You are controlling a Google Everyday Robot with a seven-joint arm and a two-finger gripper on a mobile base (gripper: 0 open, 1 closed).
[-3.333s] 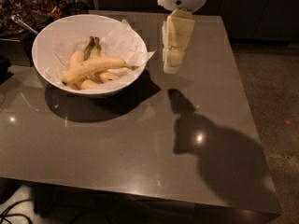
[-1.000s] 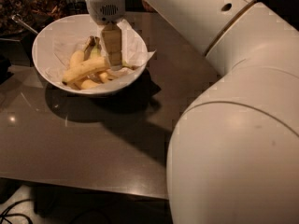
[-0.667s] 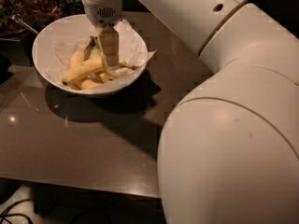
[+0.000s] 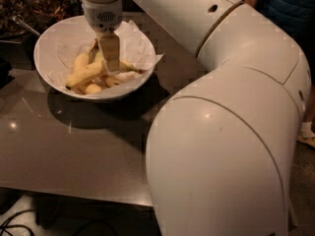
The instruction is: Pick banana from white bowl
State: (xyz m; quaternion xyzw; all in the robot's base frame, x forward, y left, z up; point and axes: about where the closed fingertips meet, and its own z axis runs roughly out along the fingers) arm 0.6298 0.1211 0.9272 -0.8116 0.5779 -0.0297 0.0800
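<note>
Across the near bench (image 4: pixel 59 151), the arm's elbow (image 4: pixel 221 156) bulks large. Beyond, the white bowl (image 4: pixel 43 68) holds the banana (image 4: pixel 84 74) among shorter bananas (image 4: pixel 80 61). The pincer (image 4: pixel 110 63) is down at its middle; I cannot tell its grip. A shallow hold could slip, or snag the paper (image 4: pixel 142 45) and drag the bowl.

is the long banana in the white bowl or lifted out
In, not out: the long pale yellow banana lies on crinkled paper inside the large round white bowl, with the gripper down over its middle.
</note>
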